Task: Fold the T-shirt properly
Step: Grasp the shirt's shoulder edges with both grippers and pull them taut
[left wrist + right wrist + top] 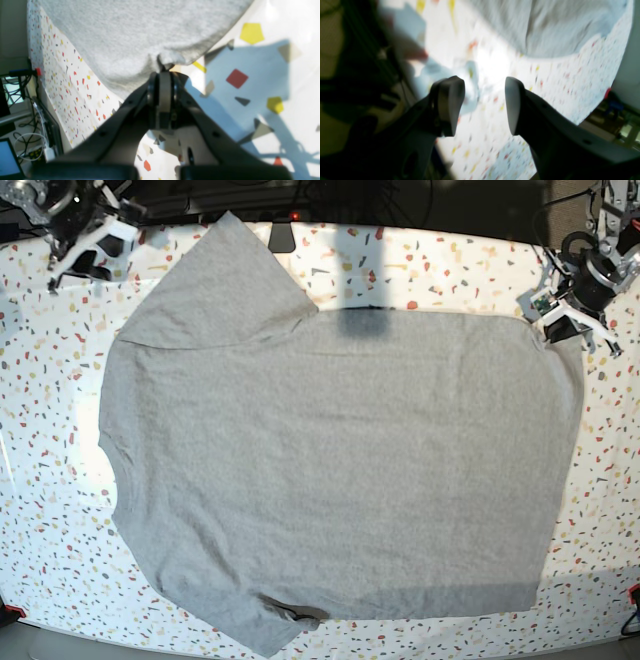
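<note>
The grey T-shirt [340,470] lies spread flat over most of the speckled table [40,510], plain side up, one sleeve reaching the far edge and the other the near edge. In the base view my left gripper [548,328] sits at the shirt's far right corner. The left wrist view shows the left gripper [163,73] shut on a pinched bit of the T-shirt [140,35] hem. My right gripper [482,105] is open with nothing between its fingers, hovering over bare table short of the T-shirt [557,30]. In the base view the right gripper [88,255] stands at the far left corner.
Off the table's edge on the left arm's side are cables [27,140] and a lit screen [8,160]. A small dark object [283,237] lies at the table's far edge by the upper sleeve. Bare table borders the shirt on the left and right.
</note>
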